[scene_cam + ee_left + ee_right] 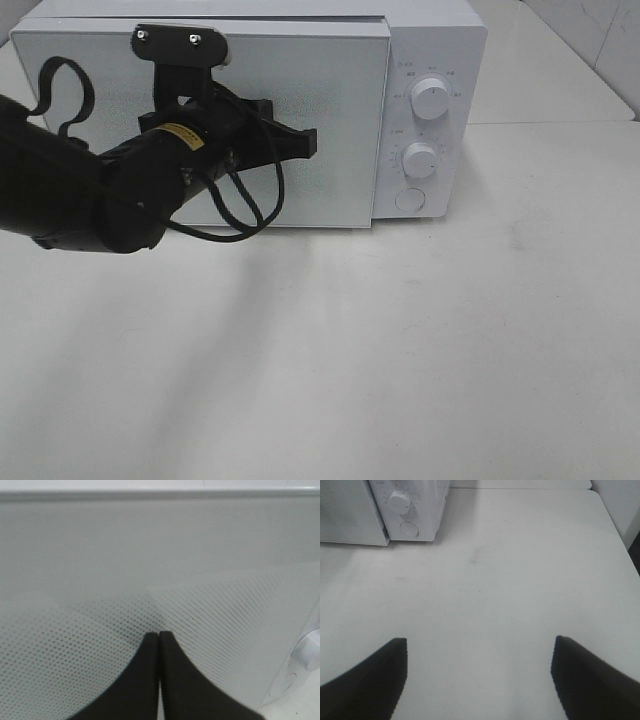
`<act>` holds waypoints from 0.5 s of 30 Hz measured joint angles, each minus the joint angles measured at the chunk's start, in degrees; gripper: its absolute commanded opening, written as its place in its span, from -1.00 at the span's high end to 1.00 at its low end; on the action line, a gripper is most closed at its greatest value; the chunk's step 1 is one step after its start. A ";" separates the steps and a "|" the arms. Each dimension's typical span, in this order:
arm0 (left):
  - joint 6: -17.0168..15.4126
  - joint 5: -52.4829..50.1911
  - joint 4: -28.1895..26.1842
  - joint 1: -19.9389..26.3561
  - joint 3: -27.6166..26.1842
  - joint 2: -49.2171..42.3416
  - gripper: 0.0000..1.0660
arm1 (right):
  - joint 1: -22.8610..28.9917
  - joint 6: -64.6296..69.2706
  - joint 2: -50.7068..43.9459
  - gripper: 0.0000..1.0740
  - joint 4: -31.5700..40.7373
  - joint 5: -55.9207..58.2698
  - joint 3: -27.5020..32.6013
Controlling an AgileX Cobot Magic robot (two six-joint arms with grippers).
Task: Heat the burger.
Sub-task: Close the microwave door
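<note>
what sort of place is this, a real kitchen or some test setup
Probably a robot test bench staged as a kitchen, not a home one: a boxy white microwave oven with two round dials stands on a plain white tabletop, and a black robot arm reaches in front of its door.

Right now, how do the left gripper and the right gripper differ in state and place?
The left gripper has its jaws shut together; the right gripper has them wide apart. The left gripper points at the microwave door, close to it; the right gripper hangs over the table, away from the microwave. Both are black and hold nothing.
</note>
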 measured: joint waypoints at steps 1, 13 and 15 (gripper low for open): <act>1.66 2.06 -1.72 -0.06 -2.06 0.86 1.00 | 0.00 0.00 0.00 -0.42 0.00 0.00 0.00; 11.06 9.74 -8.82 -1.72 -8.02 2.75 1.00 | 0.00 0.00 0.00 -0.42 0.00 0.00 0.00; 11.06 9.05 -9.51 -2.12 -7.28 1.89 1.00 | 0.00 0.00 0.00 -0.42 0.00 0.00 0.00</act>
